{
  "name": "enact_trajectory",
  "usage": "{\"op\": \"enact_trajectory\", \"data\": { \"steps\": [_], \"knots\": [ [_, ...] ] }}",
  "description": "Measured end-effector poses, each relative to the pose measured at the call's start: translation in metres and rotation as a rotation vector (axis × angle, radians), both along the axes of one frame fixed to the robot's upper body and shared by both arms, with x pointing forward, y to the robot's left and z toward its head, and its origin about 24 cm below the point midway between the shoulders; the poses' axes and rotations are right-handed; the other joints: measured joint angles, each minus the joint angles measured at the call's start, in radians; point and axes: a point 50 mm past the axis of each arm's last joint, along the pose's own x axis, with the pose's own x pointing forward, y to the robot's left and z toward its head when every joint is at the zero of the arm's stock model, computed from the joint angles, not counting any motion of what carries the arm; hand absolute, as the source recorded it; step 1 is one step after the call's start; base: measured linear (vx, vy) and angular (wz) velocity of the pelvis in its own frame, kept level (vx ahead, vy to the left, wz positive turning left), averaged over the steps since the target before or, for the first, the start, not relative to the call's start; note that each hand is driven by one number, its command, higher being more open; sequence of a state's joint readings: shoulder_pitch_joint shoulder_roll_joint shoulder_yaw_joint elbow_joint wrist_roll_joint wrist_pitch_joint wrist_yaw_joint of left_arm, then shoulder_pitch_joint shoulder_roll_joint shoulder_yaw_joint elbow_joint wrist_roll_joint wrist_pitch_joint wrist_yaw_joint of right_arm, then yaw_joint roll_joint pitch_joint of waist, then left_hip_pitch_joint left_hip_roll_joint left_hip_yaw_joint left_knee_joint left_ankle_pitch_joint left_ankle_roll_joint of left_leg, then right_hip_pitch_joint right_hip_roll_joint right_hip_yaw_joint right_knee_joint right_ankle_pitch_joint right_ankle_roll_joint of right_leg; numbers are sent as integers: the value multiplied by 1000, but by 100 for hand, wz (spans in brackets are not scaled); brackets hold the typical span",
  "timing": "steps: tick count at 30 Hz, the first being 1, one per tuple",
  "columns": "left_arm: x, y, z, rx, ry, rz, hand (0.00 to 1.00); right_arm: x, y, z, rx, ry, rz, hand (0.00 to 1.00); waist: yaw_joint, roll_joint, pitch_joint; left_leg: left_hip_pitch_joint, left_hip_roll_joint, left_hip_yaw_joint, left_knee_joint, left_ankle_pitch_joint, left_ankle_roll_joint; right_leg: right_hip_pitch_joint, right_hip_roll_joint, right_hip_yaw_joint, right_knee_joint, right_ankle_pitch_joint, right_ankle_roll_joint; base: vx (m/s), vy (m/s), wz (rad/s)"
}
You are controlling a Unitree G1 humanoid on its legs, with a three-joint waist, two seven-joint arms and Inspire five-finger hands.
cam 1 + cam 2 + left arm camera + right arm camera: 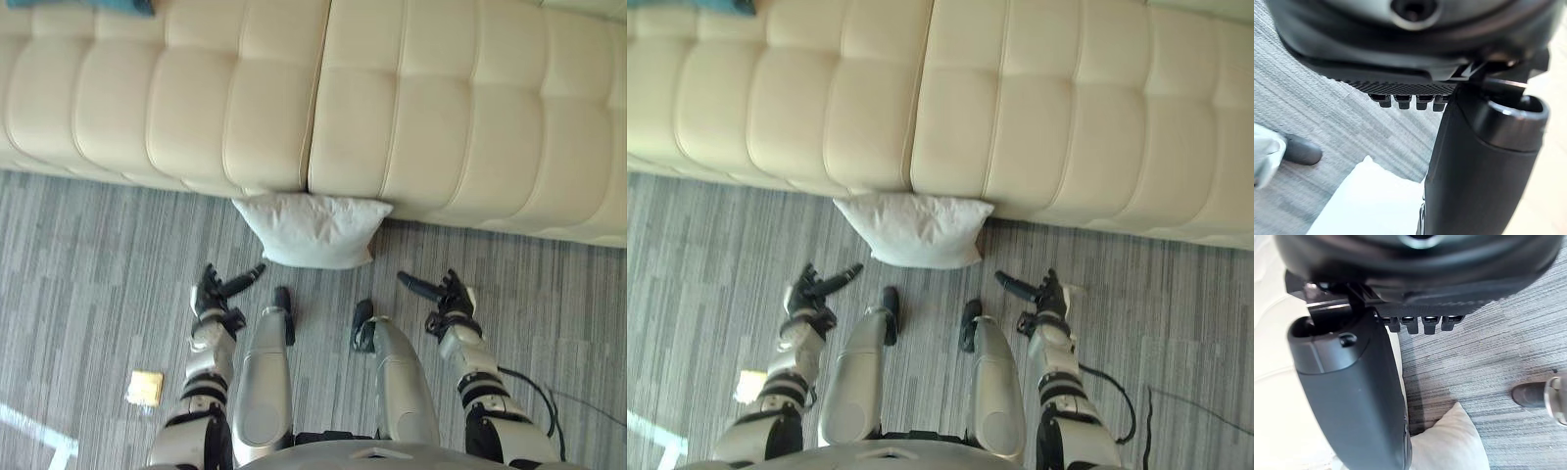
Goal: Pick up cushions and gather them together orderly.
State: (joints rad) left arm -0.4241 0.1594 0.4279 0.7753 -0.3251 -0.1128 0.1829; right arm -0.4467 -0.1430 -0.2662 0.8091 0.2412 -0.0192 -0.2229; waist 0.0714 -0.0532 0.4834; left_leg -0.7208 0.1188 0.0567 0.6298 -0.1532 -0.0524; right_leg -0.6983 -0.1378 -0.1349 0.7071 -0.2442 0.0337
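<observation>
A white cushion lies on the grey carpet, its back edge tucked against the base of the cream sofa where two seat sections meet. My left hand hovers above the floor to the cushion's lower left, open, fingers pointing toward it and holding nothing. Opposite it, my right hand is open at the cushion's lower right, also apart from it. The left wrist view shows the cushion past my thumb. A corner of the cushion shows in the right wrist view.
A teal cushion's edge rests on the sofa at the far left. A small yellowish flat object lies on the carpet beside my left arm. The striped grey carpet stretches to both sides.
</observation>
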Motion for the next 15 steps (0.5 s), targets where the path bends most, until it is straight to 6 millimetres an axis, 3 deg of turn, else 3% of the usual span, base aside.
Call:
{"op": "enact_trajectory", "data": {
  "steps": [4, 8, 10, 15],
  "knots": [
    [34, 8, 56, 21, -186, 39, 100, 41, 7, 57, -6, -177, 17, 100, 0, 5, 29, -103, 5, -18, 30, 6, -1, -91, 0, -10, 22, 4, -6, -28, -24, 8],
    [64, -10, 105, 20, -328, -2, 100, 74, 31, 118, 23, -365, 55, 100, -1, 7, 37, -204, 6, -30, 69, 6, -1, -182, -1, -11, 52, 4, -7, 0, 0, 0],
    [75, -24, 124, 37, -370, -46, 100, 81, 44, 138, 55, -421, 62, 100, -1, 8, 37, -240, 2, -37, 81, 6, -1, -220, -5, -14, 72, 4, -6, -1, -3, 7],
    [91, -66, 151, 60, -421, -148, 100, 83, 59, 155, 124, -502, 15, 100, -21, 11, 39, -304, -13, -46, 114, 10, 4, -288, -23, -18, 124, 2, -5, -40, -13, 7]
  ]
}}
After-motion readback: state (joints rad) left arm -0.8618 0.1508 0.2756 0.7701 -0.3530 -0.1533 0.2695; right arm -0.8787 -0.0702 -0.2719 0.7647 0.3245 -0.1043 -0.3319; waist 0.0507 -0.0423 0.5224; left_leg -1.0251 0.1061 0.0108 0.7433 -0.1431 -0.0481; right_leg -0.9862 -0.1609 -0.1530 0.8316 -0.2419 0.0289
